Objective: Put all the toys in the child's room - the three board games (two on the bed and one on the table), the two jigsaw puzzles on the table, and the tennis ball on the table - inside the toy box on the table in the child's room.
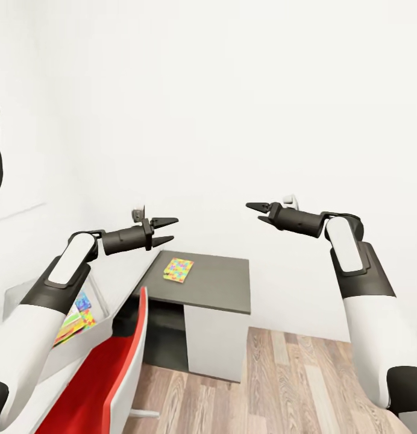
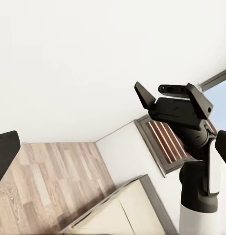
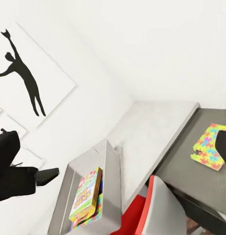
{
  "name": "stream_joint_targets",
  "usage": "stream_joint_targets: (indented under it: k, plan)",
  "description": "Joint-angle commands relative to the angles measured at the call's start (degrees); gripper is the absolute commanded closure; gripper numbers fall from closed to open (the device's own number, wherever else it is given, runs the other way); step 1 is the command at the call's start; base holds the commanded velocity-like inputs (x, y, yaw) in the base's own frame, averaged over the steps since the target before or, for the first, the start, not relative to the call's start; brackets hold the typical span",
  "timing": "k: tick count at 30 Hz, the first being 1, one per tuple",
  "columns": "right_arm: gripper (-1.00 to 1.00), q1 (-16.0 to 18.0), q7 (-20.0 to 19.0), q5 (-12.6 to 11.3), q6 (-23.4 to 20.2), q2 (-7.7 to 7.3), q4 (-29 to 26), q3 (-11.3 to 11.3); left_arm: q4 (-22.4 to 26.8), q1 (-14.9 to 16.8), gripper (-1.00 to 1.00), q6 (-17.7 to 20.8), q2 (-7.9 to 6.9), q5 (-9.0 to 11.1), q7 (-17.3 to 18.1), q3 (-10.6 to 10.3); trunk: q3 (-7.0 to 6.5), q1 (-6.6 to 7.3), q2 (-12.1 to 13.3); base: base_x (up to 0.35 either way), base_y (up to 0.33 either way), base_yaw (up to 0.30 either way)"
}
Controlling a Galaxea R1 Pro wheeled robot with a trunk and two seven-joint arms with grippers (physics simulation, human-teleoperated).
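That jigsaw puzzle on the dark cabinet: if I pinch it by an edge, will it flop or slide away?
The jigsaw puzzle looks like a thin flat slab, so it probably stays stiff. It lies flat on the smooth dark cabinet, so a nudge would likely slide it, and it offers little edge to grip.

White walls, wood-plank floor

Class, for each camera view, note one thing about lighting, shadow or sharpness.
Head view: flat, even light, the white walls nearly featureless, and the multicoloured jigsaw square on the dark grey cabinet casts barely any shadow. Left wrist view: the right hand is sharp against bright wall. Right wrist view: the black silhouette picture is crisp.
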State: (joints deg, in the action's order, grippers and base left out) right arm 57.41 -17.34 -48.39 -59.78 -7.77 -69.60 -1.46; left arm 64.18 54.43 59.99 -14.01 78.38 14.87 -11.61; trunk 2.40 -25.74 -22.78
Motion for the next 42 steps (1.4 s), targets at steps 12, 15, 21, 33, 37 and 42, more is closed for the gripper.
stream_joint_targets:
  k: [12, 15, 21, 33, 37, 42]
  plan:
    - [-1.00, 0.0, -0.6, 0.6, -0.2, -0.69, 0.2, -0.2, 0.0, 0.1, -1.00, 0.0, -0.05, -0.5, 0.6, -0.1, -0.21, -0.04, -0.1, 0.000, 0.000, -0.276]
    - [-1.00, 0.0, -0.6, 0.6, -0.2, -0.73, 0.5, -0.2, 0.0, 0.1, -1.00, 0.0, -0.05, -0.5, 0.6, -0.1, -0.30, -0.04, -0.1, 0.000, 0.000, -0.276]
    - [-1.00, 0.0, -0.6, 0.6, -0.2, -0.75, 1.6, -0.4, -0.1, 0.1, -1.00, 0.0, -0.05, -0.5, 0.6, -0.1, -0.49, -0.04, -0.1, 0.000, 0.000, -0.277]
    - [-1.00, -0.5, -0.5, 0.9, -0.2, -0.99, 5.5, -1.3, -0.2, 0.1, -1.00, 0.0, -0.09, -0.5, 0.6, 0.0, -0.88, -0.04, -0.1, 0.000, 0.000, -0.276]
    - [-1.00, -0.7, -0.5, 1.1, -0.2, -1.33, 8.2, -1.6, -0.3, 0.1, -1.00, 0.0, -0.13, -0.5, 0.6, 0.1, -1.01, -0.04, -0.1, 0.000, 0.000, -0.276]
    - [-1.00, -0.8, 1.1, 1.4, 0.0, -1.96, 11.4, -1.8, -0.3, 0.0, -1.00, 0.0, -0.14, -0.5, 0.6, 0.1, -1.18, -0.04, -0.1, 0.000, 0.000, -0.262]
